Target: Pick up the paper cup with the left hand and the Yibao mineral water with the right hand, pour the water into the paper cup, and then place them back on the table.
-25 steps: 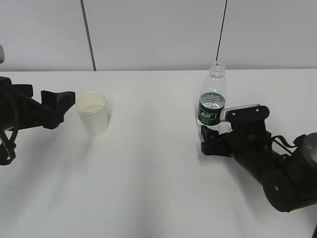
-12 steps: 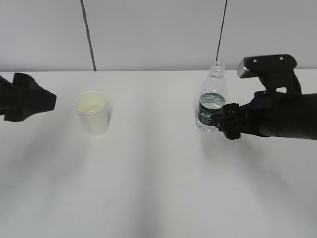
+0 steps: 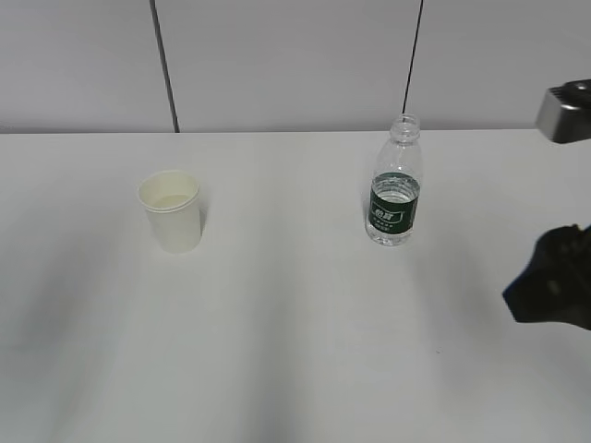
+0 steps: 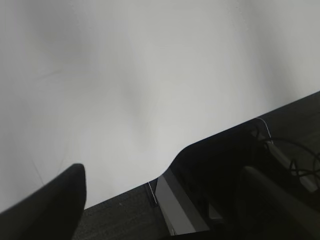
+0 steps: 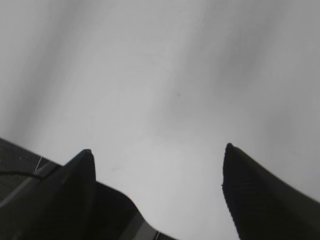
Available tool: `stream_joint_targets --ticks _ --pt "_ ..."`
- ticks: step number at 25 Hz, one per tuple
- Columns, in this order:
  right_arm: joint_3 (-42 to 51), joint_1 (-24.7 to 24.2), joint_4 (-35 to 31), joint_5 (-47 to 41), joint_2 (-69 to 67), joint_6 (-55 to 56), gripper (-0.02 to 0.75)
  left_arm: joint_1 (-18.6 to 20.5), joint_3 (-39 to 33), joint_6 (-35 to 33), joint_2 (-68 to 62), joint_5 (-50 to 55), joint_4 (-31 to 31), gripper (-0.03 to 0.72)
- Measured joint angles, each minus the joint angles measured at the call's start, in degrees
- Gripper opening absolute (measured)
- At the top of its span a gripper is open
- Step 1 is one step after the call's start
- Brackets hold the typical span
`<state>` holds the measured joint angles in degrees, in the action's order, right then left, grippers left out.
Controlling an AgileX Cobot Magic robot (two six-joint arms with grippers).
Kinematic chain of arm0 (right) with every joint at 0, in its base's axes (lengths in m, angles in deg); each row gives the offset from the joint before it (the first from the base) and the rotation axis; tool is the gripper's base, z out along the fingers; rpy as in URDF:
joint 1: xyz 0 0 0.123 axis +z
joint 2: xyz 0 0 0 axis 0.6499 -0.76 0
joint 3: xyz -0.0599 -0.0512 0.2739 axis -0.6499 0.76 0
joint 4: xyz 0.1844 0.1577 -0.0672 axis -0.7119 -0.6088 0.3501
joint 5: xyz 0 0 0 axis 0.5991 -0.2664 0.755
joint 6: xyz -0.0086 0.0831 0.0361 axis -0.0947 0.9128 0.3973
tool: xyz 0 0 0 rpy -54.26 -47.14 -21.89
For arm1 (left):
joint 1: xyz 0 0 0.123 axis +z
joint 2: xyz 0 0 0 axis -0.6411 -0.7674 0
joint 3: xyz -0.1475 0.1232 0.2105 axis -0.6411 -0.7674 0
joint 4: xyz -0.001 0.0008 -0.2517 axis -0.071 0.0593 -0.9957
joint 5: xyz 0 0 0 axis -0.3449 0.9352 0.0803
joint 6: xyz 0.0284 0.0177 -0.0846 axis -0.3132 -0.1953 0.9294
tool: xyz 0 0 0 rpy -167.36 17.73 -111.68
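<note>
The paper cup (image 3: pixel 171 210) stands upright on the white table (image 3: pixel 277 305), left of centre, with nothing holding it. The Yibao mineral water (image 3: pixel 396 185), a capless bottle with a green label, stands upright right of centre, also free. My right gripper (image 5: pixel 158 150) is open and empty over bare table. Its black arm (image 3: pixel 552 286) shows at the right edge of the exterior view, well away from the bottle. My left gripper (image 4: pixel 162 169) is open and empty above the table's edge and is out of the exterior view. Neither wrist view shows the cup or the bottle.
The left wrist view shows the table's edge, a grey frame part (image 4: pixel 180 205) and dark floor (image 4: pixel 120 215) below it. A grey camera block (image 3: pixel 565 111) sits at the exterior view's right edge. A light wall with two dark vertical lines stands behind the table.
The right gripper has let go of the bottle's side and pulled back to the right edge. The left arm has withdrawn left, out of the exterior view. Cup and bottle have not moved.
</note>
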<state>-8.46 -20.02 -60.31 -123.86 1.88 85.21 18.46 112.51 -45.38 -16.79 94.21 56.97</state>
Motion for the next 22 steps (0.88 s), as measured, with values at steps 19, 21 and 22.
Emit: stream_joint_targets --ticks 19,21,22 --pt "8.09 0.0 9.07 -17.26 46.7 5.66 0.573 0.0 -12.88 0.0 39.28 2.33 -0.33 0.539" --pt "10.79 0.0 9.31 -17.26 51.0 5.82 0.573 0.0 -15.42 0.0 42.13 1.22 0.11 0.539" --pt "11.89 0.0 9.31 -17.26 52.8 5.91 0.573 0.0 -16.59 0.0 43.05 0.01 0.25 0.539"
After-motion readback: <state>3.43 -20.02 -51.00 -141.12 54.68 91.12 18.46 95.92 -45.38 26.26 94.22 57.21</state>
